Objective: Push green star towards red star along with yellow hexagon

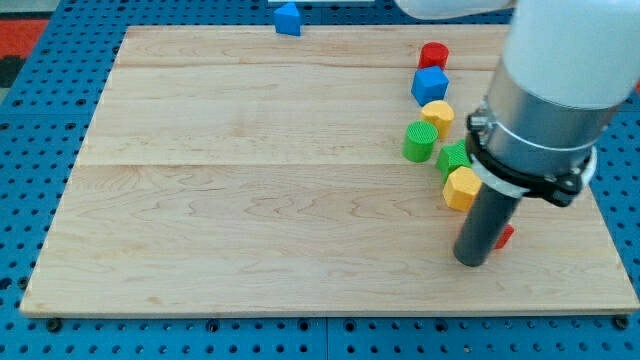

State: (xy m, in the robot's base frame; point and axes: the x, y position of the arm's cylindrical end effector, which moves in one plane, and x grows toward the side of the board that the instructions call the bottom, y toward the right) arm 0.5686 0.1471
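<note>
The green star (452, 158) lies at the board's right, partly hidden by the arm's body. The yellow hexagon (461, 188) touches it just below. The red star (505, 237) is lower right of the hexagon; only a small red edge shows behind the rod. My tip (472, 260) rests on the board just below the yellow hexagon and left of the red star, close to both.
Above the green star a green cylinder (420, 141), a yellow block (437, 115), a blue cube (430, 84) and a red cylinder (433, 55) form a column. A blue block (288, 18) sits at the board's top edge. The wooden board (250, 200) ends a little below the tip.
</note>
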